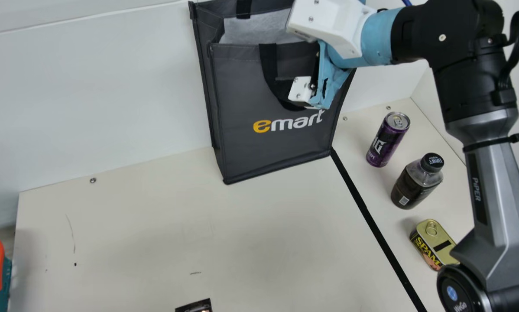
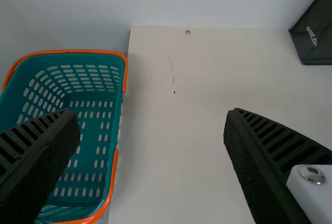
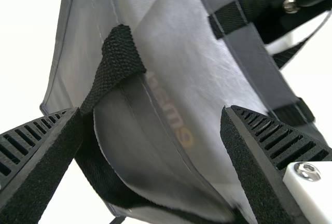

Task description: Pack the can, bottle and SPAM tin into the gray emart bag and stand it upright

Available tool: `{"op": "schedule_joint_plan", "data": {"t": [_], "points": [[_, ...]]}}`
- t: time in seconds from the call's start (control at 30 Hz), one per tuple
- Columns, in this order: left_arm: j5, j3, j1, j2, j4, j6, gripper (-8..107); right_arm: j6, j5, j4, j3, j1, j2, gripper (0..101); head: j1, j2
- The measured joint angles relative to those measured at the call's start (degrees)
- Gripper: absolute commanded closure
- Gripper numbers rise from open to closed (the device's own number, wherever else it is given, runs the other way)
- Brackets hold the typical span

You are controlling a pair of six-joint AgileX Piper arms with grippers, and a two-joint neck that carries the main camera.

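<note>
Right hand (image 3: 151, 111) wide at the rim of the gray bag (image 1: 251, 151), can (image 1: 387, 141), bottle (image 1: 414, 184) and tin (image 1: 435, 246) to its right on the desk (image 1: 264, 238); bag's likely light, floppy, pinch rim; can/bottle probably slick, grip mid-body; tin stiff, take sides.

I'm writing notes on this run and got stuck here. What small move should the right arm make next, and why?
Probably close the right gripper gently, to steady the bag for loading: its fingers are apart with bag fabric between them, the bag stands upright, and the can, bottle and SPAM tin are outside it.
</note>
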Motion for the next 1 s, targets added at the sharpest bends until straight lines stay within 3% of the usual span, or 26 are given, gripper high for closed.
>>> {"op": "schedule_joint_plan", "data": {"t": [0.17,0.63,1.0], "points": [[0.0,0.0,0.0,0.0,0.0,0.0,9,-1.4,0.0,1.6,0.1,0.2,1.4,6,0.0,-0.1],[0.0,0.0,0.0,0.0,0.0,0.0,9,-4.8,0.1,2.1,2.4,-0.5,3.8,100,0.0,0.0],[0.0,0.0,0.0,0.0,0.0,0.0,9,-5.8,0.2,2.5,2.7,-0.9,3.3,101,0.0,0.0]]}}
